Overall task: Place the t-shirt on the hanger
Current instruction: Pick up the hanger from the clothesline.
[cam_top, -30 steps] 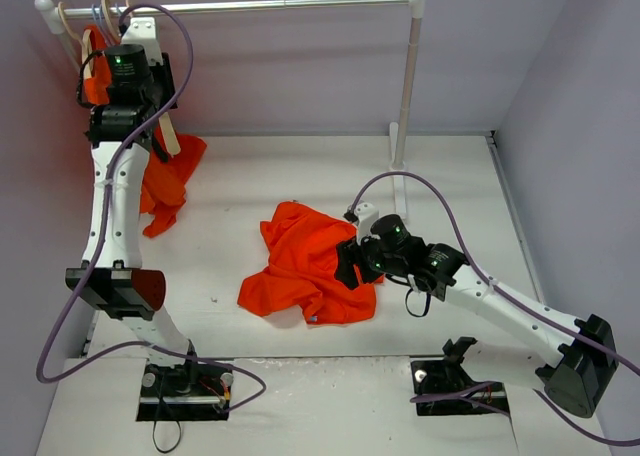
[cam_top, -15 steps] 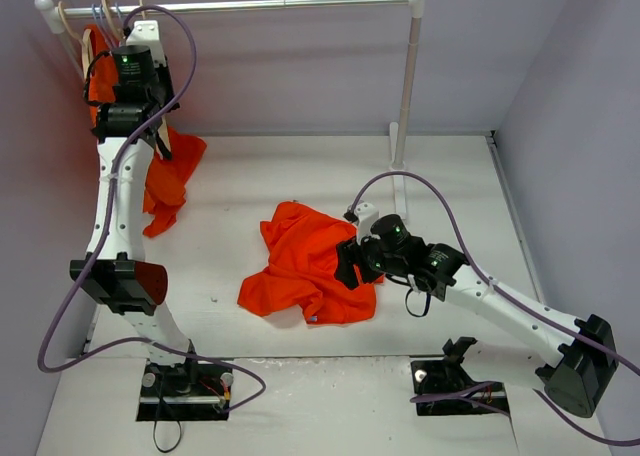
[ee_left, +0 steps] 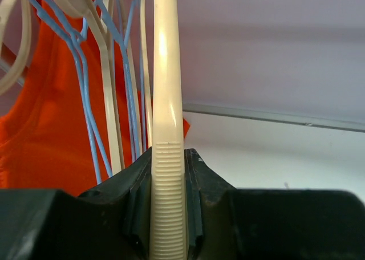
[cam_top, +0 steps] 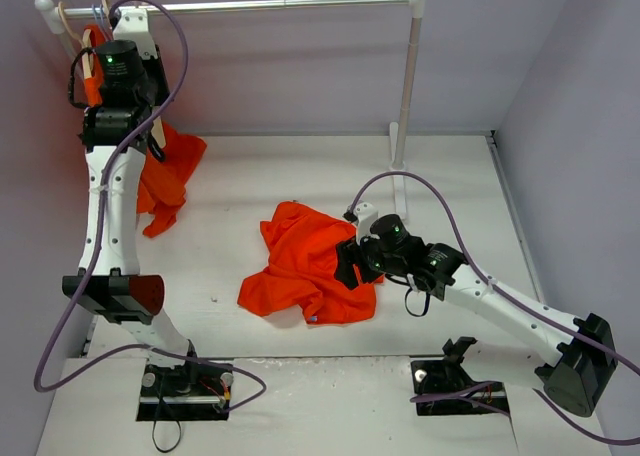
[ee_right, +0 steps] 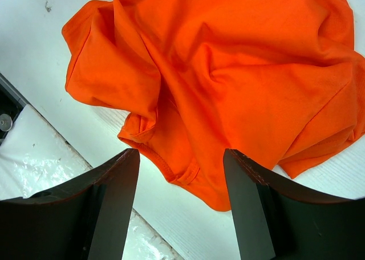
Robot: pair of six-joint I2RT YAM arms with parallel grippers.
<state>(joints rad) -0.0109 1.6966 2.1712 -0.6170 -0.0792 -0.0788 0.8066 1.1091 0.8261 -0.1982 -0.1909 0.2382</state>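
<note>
Our left arm (cam_top: pixel 105 206) reaches up to the rail (cam_top: pixel 280 6) at the far left corner. Its wrist camera shows the left gripper (ee_left: pixel 169 180) pinching the hanger (ee_left: pixel 165 83). The black jaws press on both sides of the ribbed stretch of the pale cream bar, which runs upright through the middle of that view. We cannot tell whether the hanger's hook sits on the rail.

Just left of the held bar, thin blue wire hangers (ee_left: pixel 85 100) and slimmer cream hangers (ee_left: pixel 109 117) crowd together. Behind them hangs an orange garment (ee_left: pixel 45 134). From above, we see that garment drape down from the left end of the rail onto the tabletop (cam_top: pixel 450 176), beside the left arm.

The t-shirt (cam_top: pixel 305 261) lies in a crumpled orange-red heap near the middle of the tabletop, well apart from the hanger. Our right arm (cam_top: pixel 500 301) stretches in from the near right, and the right gripper (ee_right: pixel 179 157) is at the heap's right edge. Its two dark fingers are spread wide with nothing clamped between them. In the right wrist view a folded hem of the t-shirt shows in the gap between the fingers, with the rest of the fabric spreading beyond them. We cannot tell whether the fingertips touch the cloth.
</note>
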